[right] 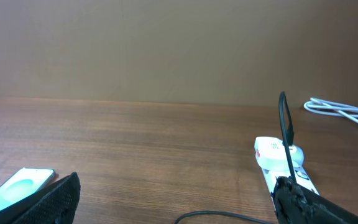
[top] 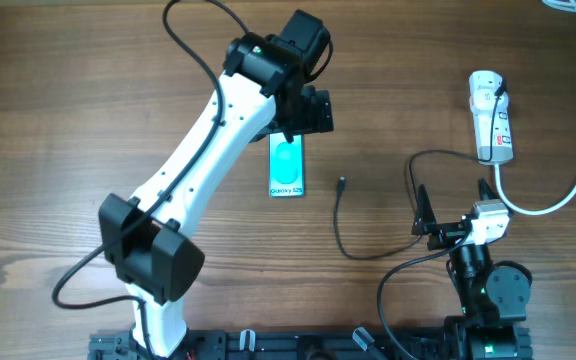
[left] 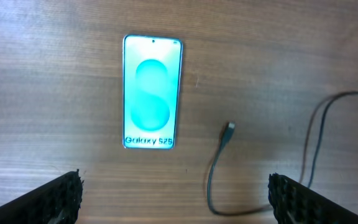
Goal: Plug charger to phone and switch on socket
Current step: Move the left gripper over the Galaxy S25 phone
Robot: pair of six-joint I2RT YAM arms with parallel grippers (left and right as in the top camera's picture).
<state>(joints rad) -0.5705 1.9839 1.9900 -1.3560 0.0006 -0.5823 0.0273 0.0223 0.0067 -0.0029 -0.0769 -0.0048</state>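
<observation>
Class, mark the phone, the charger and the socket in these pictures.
phone (left: 152,93), left wrist view, middle of its cyan screen.
charger (left: 229,129), left wrist view, connector tip at its free end.
socket (top: 492,125), overhead view, middle of its white body.

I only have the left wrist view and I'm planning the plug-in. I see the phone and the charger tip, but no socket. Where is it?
Observer: The socket lies at the far right of the table, outside your frame.
Operator: Is anything plugged into it?
Observer: A black plug sits in its far end, and the charger cable runs toward it.
Operator: And the right gripper?
Observer: The right gripper is open and empty, just short of the socket.
</observation>
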